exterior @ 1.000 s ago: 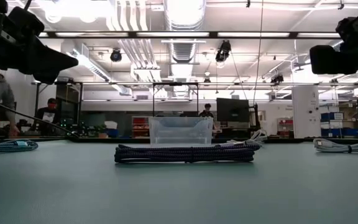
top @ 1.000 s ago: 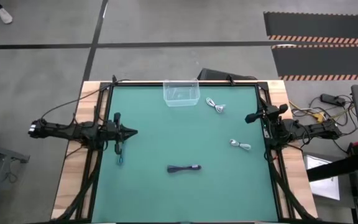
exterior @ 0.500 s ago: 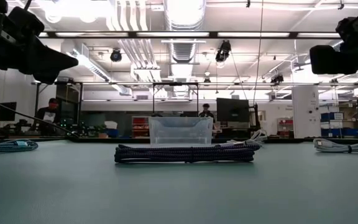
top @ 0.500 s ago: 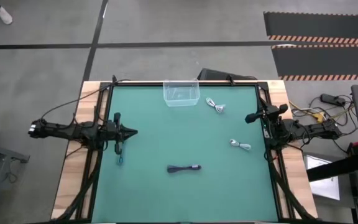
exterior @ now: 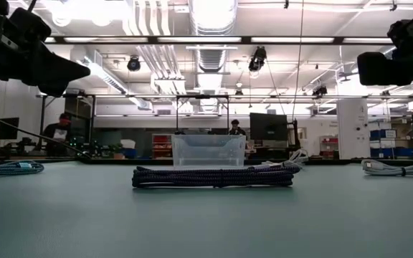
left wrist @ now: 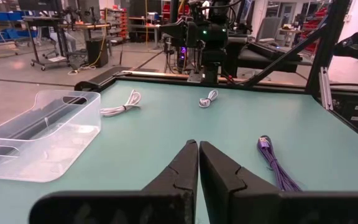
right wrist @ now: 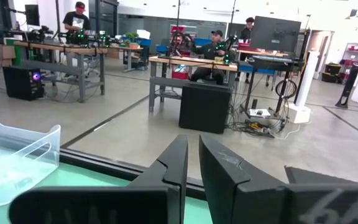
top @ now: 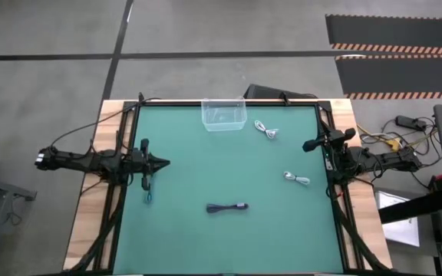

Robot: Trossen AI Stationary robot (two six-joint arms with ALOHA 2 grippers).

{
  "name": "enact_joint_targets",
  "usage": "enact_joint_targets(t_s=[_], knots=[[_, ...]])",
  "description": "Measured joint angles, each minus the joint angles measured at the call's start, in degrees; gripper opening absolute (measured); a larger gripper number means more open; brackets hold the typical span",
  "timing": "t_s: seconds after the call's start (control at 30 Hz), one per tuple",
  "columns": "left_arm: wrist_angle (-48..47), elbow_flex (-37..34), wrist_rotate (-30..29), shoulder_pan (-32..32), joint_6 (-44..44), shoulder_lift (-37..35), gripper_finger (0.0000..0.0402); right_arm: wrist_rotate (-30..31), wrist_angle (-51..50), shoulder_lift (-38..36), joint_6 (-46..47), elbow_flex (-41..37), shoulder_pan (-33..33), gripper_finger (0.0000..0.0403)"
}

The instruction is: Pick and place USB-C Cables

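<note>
Four small cable bundles lie flat on the green mat. The dark purple cable (top: 227, 208) (exterior: 214, 176) (left wrist: 277, 165) is toward the near middle. The teal cable (top: 149, 193) (exterior: 9, 168) lies beside the left arm. One white cable (top: 265, 129) (left wrist: 122, 106) is by the bin, and the other white cable (top: 297, 179) (exterior: 400, 169) (left wrist: 209, 99) is toward the right edge. My left gripper (top: 167, 162) (left wrist: 198, 144) hovers shut above the mat at the left edge. My right gripper (top: 307, 146) (right wrist: 191, 140) hovers shut at the right edge. Neither touches a cable.
A clear plastic bin (top: 223, 115) (exterior: 208, 150) (left wrist: 39, 134) (right wrist: 11, 155) stands at the middle of the far edge. Open green mat (top: 229, 165) stretches between the two arms. People sit and stand at benches in the room beyond the table.
</note>
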Motion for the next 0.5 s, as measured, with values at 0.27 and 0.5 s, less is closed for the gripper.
enact_joint_targets(t_s=[0.27,0.5], knots=[[0.05,-0.01,-0.02,0.00,3.60,0.00,0.0000,-0.33,-0.02,0.00,0.95,0.00,0.00,0.0031],[7.59,-0.15,-0.02,0.02,5.75,0.00,0.0000,-4.78,0.00,0.00,38.77,0.00,0.00,0.0031]])
